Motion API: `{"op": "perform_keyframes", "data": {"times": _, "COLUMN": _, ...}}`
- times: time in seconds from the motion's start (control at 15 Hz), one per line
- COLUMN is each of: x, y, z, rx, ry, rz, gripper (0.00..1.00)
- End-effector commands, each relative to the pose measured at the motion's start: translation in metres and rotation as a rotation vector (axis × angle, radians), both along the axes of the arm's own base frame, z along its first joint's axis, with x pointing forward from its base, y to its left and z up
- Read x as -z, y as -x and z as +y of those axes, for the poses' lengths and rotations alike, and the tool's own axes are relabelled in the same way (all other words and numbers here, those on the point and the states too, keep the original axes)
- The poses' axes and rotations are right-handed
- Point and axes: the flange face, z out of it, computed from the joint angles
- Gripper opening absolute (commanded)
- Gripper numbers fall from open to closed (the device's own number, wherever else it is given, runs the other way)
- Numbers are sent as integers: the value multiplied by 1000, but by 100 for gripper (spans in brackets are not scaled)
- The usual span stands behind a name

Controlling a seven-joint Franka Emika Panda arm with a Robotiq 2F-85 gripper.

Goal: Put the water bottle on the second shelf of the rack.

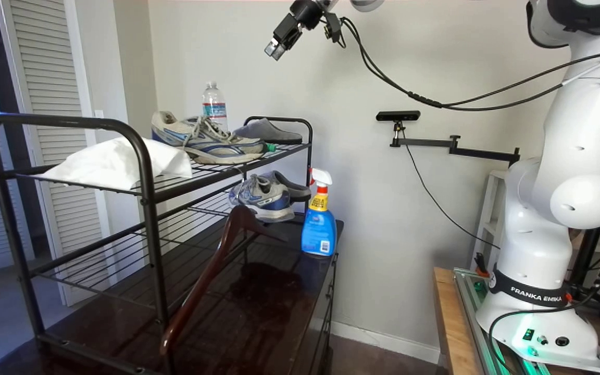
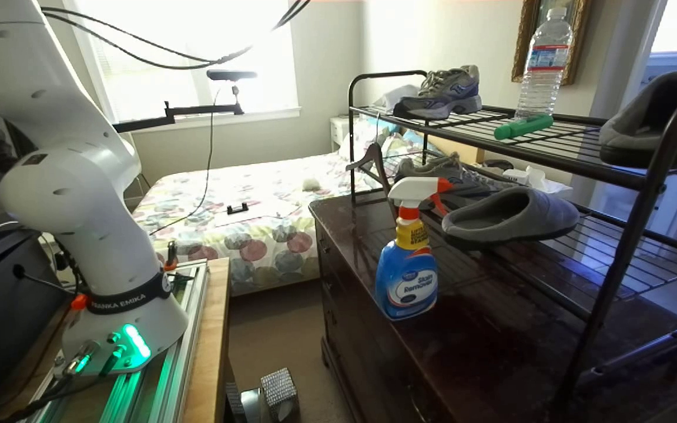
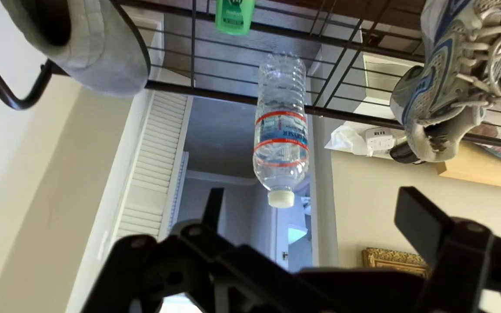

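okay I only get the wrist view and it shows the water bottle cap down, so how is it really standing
Observer: In both exterior views the water bottle stands upright.
Operator: What's on the second shelf of the rack?
Observer: A gray slipper and a sneaker.
Operator: Anything standing outside the rack that I'd miss?
Observer: Yes, a blue stain remover bottle on the dresser, on the side facing the robot arm.

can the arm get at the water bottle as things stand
Probably yes: the gripper is open, and the wrist view shows nothing between it and the bottle, upright on the top tier. The shoe and slipper sit to either side, apart from it.
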Motion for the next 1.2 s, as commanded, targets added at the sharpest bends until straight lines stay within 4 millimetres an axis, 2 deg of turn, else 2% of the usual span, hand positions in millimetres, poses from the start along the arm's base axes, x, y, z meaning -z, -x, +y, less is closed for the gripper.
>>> {"op": "perform_keyframes", "data": {"times": 0.0, "x": -2, "y": -58, "z": 26, "rx": -74, "ry": 96, "rz": 32, "gripper": 100}}
{"op": "perform_keyframes", "data": {"times": 0.4, "x": 11, "y": -119, "z": 42, "rx": -50, "ry": 209, "rz": 60, "gripper": 100}}
{"op": "perform_keyframes", "data": {"times": 0.8, "x": 18, "y": -151, "z": 60, "rx": -81, "ry": 215, "rz": 93, "gripper": 100}}
{"op": "perform_keyframes", "data": {"times": 0.87, "x": 20, "y": -155, "z": 64, "rx": -90, "ry": 207, "rz": 108, "gripper": 89}}
{"op": "perform_keyframes", "data": {"times": 0.93, "x": 23, "y": -158, "z": 63, "rx": -91, "ry": 203, "rz": 121, "gripper": 72}}
{"op": "perform_keyframes", "data": {"times": 1.13, "x": 29, "y": -166, "z": 60, "rx": -90, "ry": 201, "rz": 145, "gripper": 61}}
